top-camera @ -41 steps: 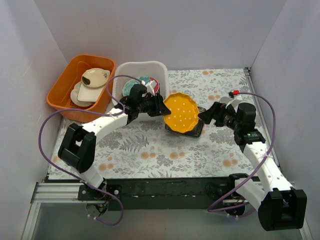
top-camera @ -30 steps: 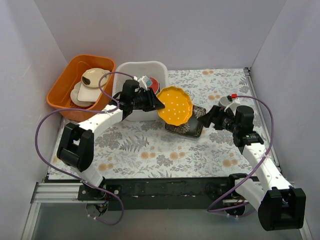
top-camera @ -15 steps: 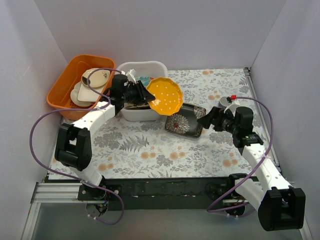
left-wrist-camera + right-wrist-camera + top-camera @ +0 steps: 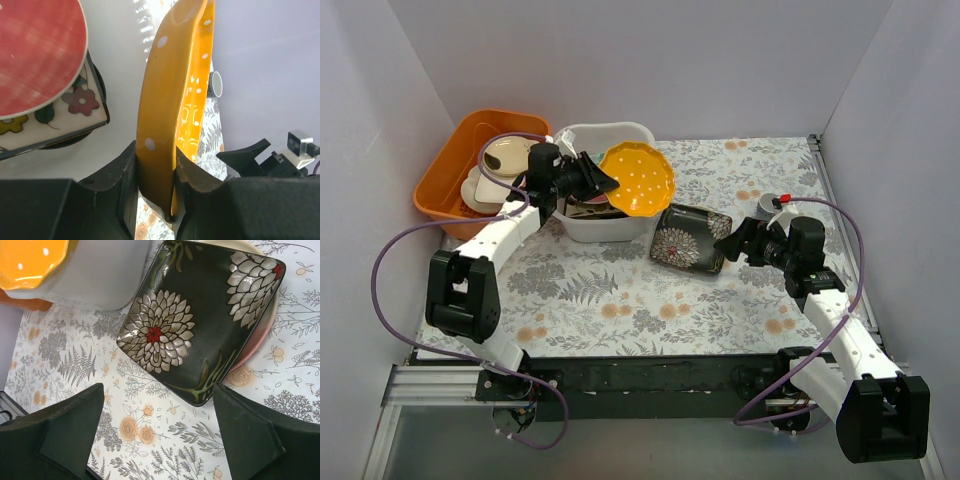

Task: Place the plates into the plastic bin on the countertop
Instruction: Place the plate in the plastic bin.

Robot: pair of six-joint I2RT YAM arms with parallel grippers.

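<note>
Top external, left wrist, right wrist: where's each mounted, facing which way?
Top external: above and behind the bases, looking down on the countertop; both whole arms show.
Left wrist: on the left arm, looking along the left fingers, shut on the orange plate by the plastic bin.
Right wrist: on the right arm, looking down past the open right fingers at the black floral plate.
Shared: the orange plate shows in all three.

We have two arms, the left arm (image 4: 502, 230) and the right arm (image 4: 847, 325), each built from white links with small round holes and joined by bulky black housings. A thin purple cable (image 4: 375, 275) loops loosely beside each. A red tab (image 4: 783, 199) marks the right wrist. Our fingers (image 4: 67, 425) are matte black, broad and wedge-shaped. Both bases sit on a black rail (image 4: 650, 380).
</note>
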